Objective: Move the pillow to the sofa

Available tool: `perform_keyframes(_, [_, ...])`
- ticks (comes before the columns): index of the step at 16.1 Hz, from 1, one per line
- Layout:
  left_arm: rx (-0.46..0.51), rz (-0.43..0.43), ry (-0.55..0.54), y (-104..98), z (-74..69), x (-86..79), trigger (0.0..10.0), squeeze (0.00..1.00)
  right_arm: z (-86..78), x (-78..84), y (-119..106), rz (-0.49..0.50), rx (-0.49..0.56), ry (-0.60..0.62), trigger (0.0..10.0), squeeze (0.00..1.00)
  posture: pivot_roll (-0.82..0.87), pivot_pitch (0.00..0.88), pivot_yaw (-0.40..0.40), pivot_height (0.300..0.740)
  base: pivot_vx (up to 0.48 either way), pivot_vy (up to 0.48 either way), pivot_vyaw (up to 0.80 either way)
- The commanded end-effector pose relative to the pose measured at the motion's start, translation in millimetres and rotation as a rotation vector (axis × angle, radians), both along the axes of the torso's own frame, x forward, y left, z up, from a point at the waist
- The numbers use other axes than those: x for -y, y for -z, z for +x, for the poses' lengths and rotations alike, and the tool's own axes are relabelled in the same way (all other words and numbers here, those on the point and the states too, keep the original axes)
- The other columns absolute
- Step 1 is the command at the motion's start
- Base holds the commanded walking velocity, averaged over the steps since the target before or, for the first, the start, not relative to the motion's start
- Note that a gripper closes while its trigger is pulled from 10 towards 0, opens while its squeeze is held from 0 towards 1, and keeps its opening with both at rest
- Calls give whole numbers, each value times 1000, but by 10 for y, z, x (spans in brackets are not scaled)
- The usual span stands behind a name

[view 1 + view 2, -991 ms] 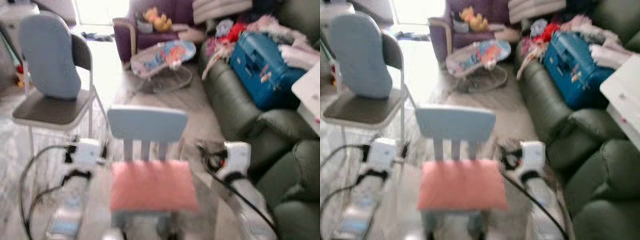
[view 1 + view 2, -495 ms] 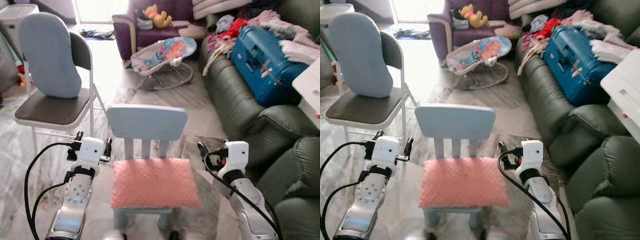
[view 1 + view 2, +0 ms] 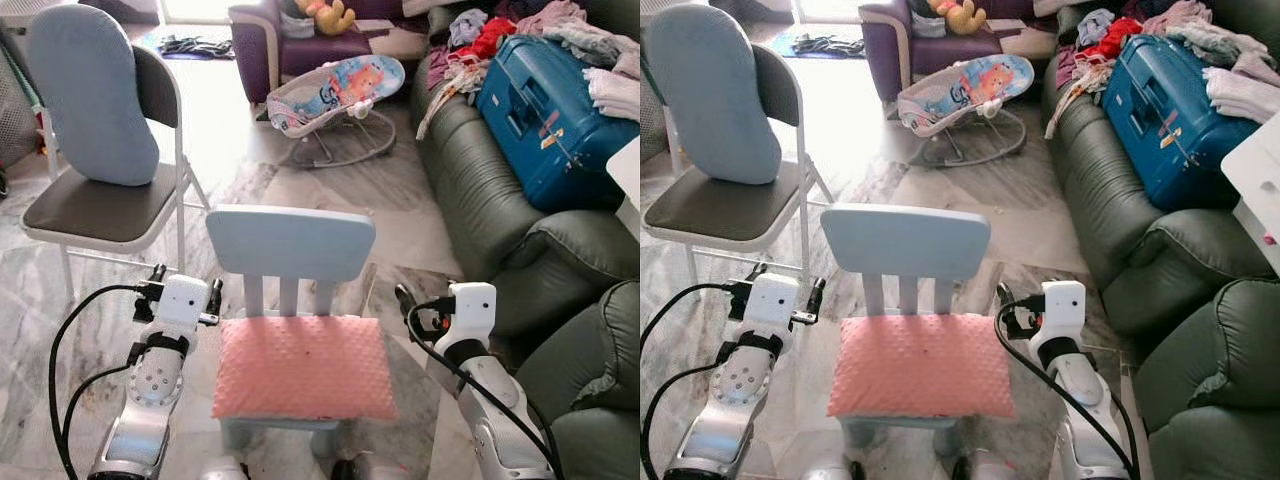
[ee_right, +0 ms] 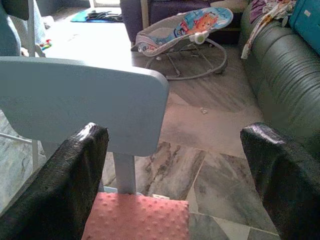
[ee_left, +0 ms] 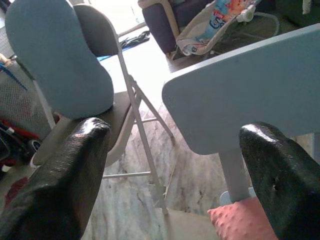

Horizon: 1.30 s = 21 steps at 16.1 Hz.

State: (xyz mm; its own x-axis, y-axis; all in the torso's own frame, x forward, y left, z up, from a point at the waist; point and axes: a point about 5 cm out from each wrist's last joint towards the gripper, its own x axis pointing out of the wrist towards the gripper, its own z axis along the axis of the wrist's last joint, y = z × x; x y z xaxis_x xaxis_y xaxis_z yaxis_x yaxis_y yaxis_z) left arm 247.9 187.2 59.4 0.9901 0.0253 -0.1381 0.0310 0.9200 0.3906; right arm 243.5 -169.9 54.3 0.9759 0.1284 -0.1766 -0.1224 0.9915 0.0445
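Settling after blurred approach; whole scene sliding higher since half-second back, meaning head tilting, things not moving. Standing squarely before pink pillow (image 3: 303, 367), lying flat on small blue chair (image 3: 290, 243); grasp not yet begun.

Flanking pillow: left gripper (image 3: 183, 287) at 9 o'clock, right gripper (image 3: 405, 300) at 3 o'clock.

Showing in wrist views what head views blur: both pincers spread wide, holding nothing.

Green sofa (image 3: 480, 200) waiting toward 2 o'clock.

Head and wrist cameras toward chair (image 3: 290, 245)

The small chair's (image 3: 290, 245) legs are mostly hidden beneath the pink pillow (image 3: 303, 367); the blue suitcase (image 3: 550, 110) and green sofa (image 3: 480, 200) are cut off by the edge
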Motion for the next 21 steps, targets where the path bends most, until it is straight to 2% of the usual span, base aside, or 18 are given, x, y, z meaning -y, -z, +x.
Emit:
perform_keyframes(1, [-14, 11, 0, 18, -6, -10, 10000, 0, -2, 29, 9, 3, -11, 6, 10000, 0, -55, 42, -48, 680, 0, 0, 0])
perform_keyframes(7, [-11, 16, -2, 14, -4, -13, 10000, 0, 3, 17, -2, 11, -2, 3, 10000, 0, -55, 43, -45, 607, 0, 0, 0])
perform_keyframes(21, [-1, 55, -44, 2, 13, -70, 10000, 0, 105, -55, -74, 65, 24, -57, 10000, 0, -44, 40, -56, 607, 0, 0, 0])
